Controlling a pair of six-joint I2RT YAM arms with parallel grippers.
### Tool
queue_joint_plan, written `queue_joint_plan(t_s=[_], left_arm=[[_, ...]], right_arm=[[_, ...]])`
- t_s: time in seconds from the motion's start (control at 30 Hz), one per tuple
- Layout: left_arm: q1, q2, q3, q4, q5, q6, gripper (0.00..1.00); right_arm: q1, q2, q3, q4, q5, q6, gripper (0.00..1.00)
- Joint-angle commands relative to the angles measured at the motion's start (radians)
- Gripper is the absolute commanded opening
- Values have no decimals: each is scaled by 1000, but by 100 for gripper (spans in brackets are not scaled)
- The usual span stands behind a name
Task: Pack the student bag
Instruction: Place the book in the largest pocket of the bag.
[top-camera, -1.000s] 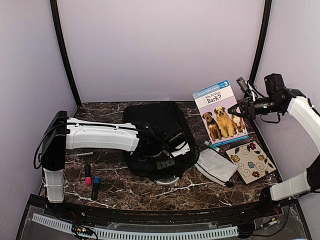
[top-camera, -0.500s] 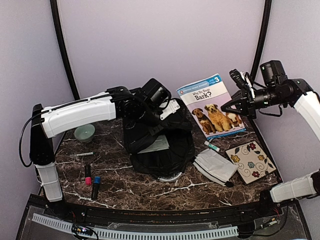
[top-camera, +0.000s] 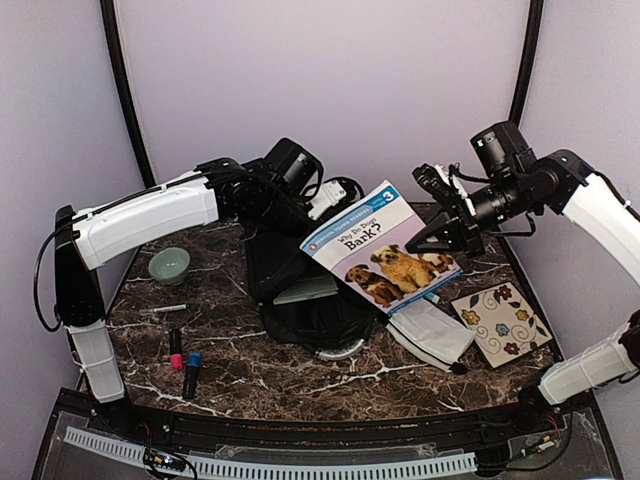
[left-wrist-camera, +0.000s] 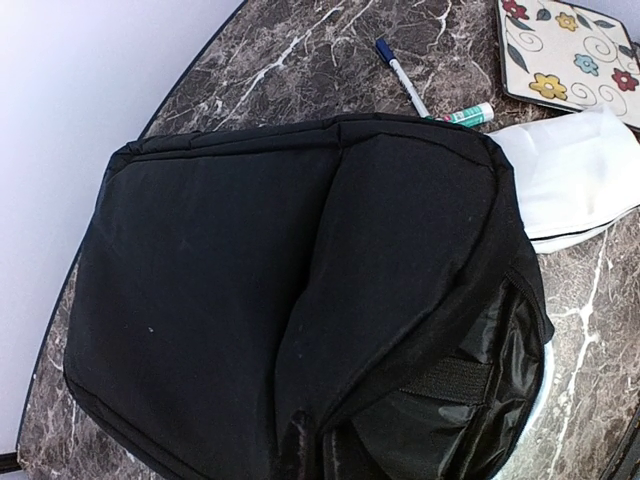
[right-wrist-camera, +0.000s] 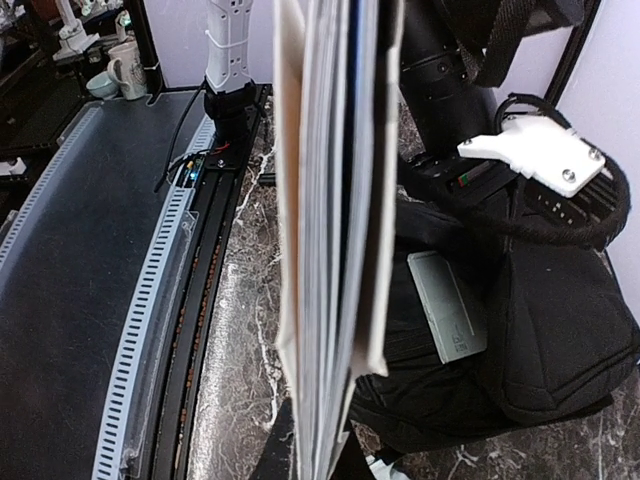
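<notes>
The right gripper (top-camera: 440, 228) was clamped on the right edge of a book (top-camera: 385, 250), which was held tilted in the air over the student bag (top-camera: 315, 310). "Why Do Dogs Bark?" and a "3" could be read on its cover, above pictured dogs. The bag, of soft black fabric with a strap across a shinier panel, was set mid-way across the marble table (top-camera: 300, 372), its rear part raised at the left gripper (top-camera: 300, 210). Those fingers were shut on the fabric. A flat grey item (right-wrist-camera: 446, 305) was seen against the bag. The right arm was extended high from the right, and the left arm was stretched across from the left.
</notes>
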Motion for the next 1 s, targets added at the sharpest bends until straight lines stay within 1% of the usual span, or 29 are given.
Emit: queue_joint_plan(t_s=[0.0, 0.07, 0.1, 0.2, 0.23, 0.27, 0.37, 0.43, 0.5, 0.6, 0.63, 0.73, 0.9, 0.97], left_arm=[[15, -107, 39, 86, -14, -15, 0], [19, -113, 32, 96, -25, -25, 0], [22, -115, 32, 101, -30, -34, 0], [28, -134, 14, 145, -30, -71, 0], [28, -143, -2, 168, -26, -82, 0], [28, -154, -18, 192, -19, -95, 0], [28, -186, -85, 275, -13, -132, 0], [28, -206, -132, 329, -22, -155, 0], [28, -229, -181, 390, -51, -193, 0], [28, -265, -255, 493, -22, -223, 0], [28, -269, -268, 503, -13, -232, 0], [28, -265, -279, 520, -10, -261, 0], [28, -272, -303, 569, 1, -304, 0], [27, -277, -308, 579, 5, -313, 0]], right_arm=[[5, -1, -58, 66, -114, 91, 0], [6, -17, -145, 128, -159, 179, 0], [6, -23, -193, 177, -164, 252, 0], [2, -64, -381, 465, -143, 608, 0], [1, -76, -446, 571, -150, 694, 0], [3, -79, -477, 613, -163, 747, 0], [2, -34, -503, 619, -197, 790, 0], [3, -1, -514, 630, -181, 811, 0], [2, 34, -549, 707, -178, 886, 0], [2, 105, -573, 805, -185, 1009, 0], [3, 137, -565, 822, -189, 1038, 0], [9, 246, -498, 793, -208, 1063, 0], [19, 338, -466, 816, -183, 1160, 0], [34, 356, -453, 804, -139, 1162, 0]])
